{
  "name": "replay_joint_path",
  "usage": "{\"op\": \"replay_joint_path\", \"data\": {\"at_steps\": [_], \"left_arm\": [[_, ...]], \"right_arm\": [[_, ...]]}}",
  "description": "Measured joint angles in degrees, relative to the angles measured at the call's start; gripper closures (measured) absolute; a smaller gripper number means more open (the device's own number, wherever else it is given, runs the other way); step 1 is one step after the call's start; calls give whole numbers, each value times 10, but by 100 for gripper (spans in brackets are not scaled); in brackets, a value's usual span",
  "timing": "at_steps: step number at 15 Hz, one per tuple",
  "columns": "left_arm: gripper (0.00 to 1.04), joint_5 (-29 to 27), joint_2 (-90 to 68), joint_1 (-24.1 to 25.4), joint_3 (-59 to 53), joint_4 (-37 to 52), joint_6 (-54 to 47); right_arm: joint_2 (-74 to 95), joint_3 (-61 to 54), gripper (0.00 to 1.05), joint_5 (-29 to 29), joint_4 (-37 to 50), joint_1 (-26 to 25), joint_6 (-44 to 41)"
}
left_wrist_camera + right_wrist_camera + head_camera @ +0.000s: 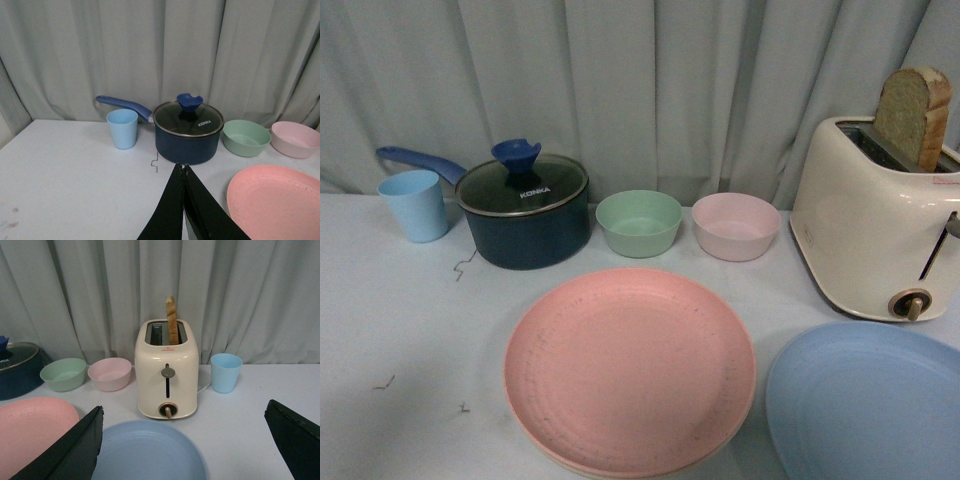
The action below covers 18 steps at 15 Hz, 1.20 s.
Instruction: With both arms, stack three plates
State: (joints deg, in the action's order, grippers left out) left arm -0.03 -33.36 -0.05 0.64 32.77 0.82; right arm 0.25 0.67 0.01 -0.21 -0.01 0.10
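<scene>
A pink plate (630, 370) lies in the middle of the white table. A thin cream plate rim (570, 467) peeks out under its near edge. To its right the light blue plate (870, 400) lies flat on its own, partly cut off by the frame. Neither arm shows in the front view. My left gripper (182, 166) is shut on nothing, its tips pointing at the pot, with the pink plate (275, 200) beside it. My right gripper (185, 407) stands wide open above the blue plate (150, 452), its fingers (75, 450) apart from the plate, and the pink plate (30, 430) lies off to one side.
Along the back stand a blue cup (415, 205), a dark lidded pot (525, 210) with a blue handle, a green bowl (639, 222) and a pink bowl (735, 225). A cream toaster (870, 225) holding a bread slice stands at the right, with a second blue cup (225, 372) beyond it. Small dark lines mark the table.
</scene>
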Motion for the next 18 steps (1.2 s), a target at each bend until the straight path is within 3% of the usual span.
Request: {"op": "replay_joint_path", "data": {"at_steps": [5,15,16,18], "left_arm": [[103,0,112,0,0,-108,0],[103,0,238,0,0,-232,0],[103,2,294,0,0,-322,0],[103,0,329,0,0,-331,0]], "right_arm": [[0,0,6,0,0,0,0],[0,0,6,0,0,0,0],[0,0,6,0,0,0,0],[0,0,6,0,0,0,0]]}}
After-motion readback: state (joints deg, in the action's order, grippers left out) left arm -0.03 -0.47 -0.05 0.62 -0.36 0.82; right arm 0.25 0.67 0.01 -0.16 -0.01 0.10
